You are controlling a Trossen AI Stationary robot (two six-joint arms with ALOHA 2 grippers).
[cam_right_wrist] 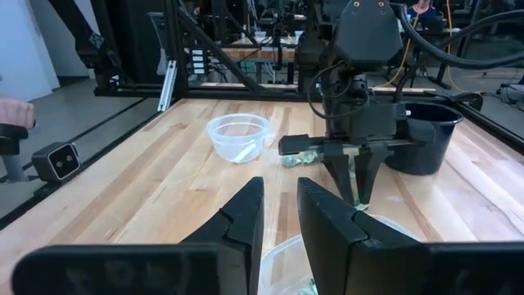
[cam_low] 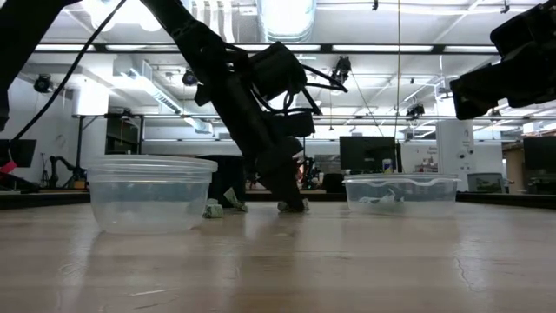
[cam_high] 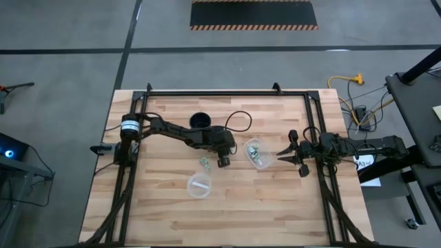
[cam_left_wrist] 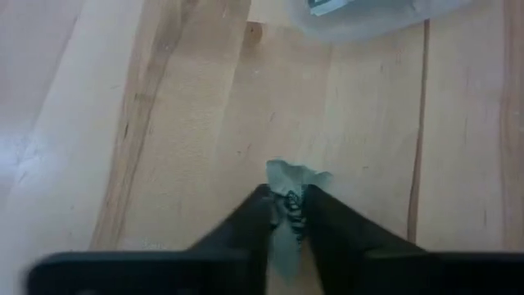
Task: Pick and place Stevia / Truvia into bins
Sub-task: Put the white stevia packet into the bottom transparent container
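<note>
My left gripper (cam_left_wrist: 286, 215) is down at the table top between the two clear bins, shut on a pale green Stevia sachet (cam_left_wrist: 290, 180). Two or three more sachets (cam_high: 204, 162) lie flat on the wood just left of it. The round bin (cam_high: 200, 184) stands nearer the near edge with one white sachet inside. The oblong bin (cam_high: 256, 153), to the right of my left gripper, holds several sachets. My right gripper (cam_high: 289, 153) waits open, above the table, right of the oblong bin. My left gripper pinches the pale green sachet between its two fingers, coming from above and pointing down. The sachet's crumpled free end (cam_left_wrist: 293, 175) sticks out past the fingertips. The fingertips (cam_low: 293, 205) are at table height; whether the sachet is lifted clear, I cannot tell.
A black mug (cam_high: 200, 120) stands toward the far edge, behind my left arm. A black frame rail (cam_high: 227, 94) runs along the far edge and rails run down both sides. Bare wood lies toward the near edge, right of the round bin.
</note>
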